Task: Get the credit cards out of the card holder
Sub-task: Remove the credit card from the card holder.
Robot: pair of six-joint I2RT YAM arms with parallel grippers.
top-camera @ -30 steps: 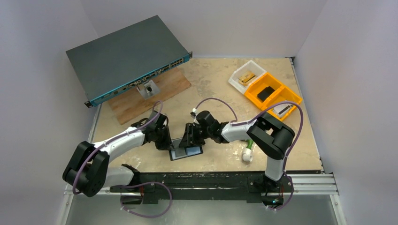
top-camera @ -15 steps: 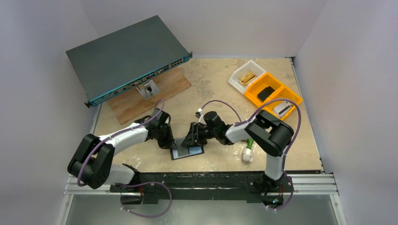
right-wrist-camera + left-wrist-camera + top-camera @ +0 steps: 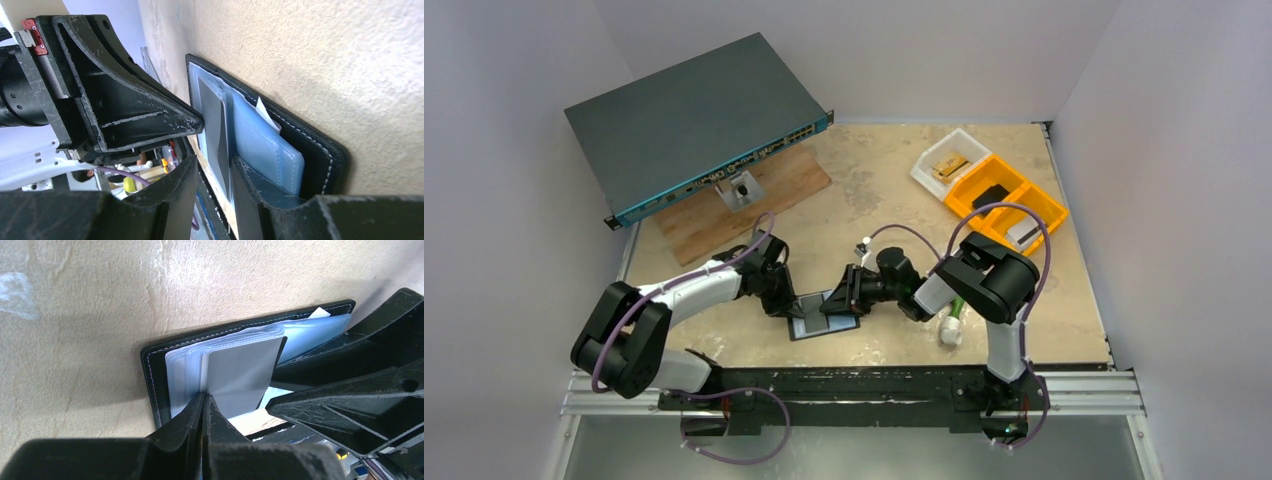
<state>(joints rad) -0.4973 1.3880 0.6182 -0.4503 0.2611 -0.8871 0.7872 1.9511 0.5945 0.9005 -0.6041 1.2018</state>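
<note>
While the shut left claw (image 3: 202, 407) presses down on the open card holder (image 3: 822, 318), lying on the table (image 3: 874, 190) near its front edge, the right claw (image 3: 212, 172), part-open astride a raised grey credit card (image 3: 242, 372) (others sit sleeved), should pinch its edge squarely and draw straight out.

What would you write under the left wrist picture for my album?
Shut left end effector touching the edge of a grey credit card tilted up in the open black card holder.
</note>
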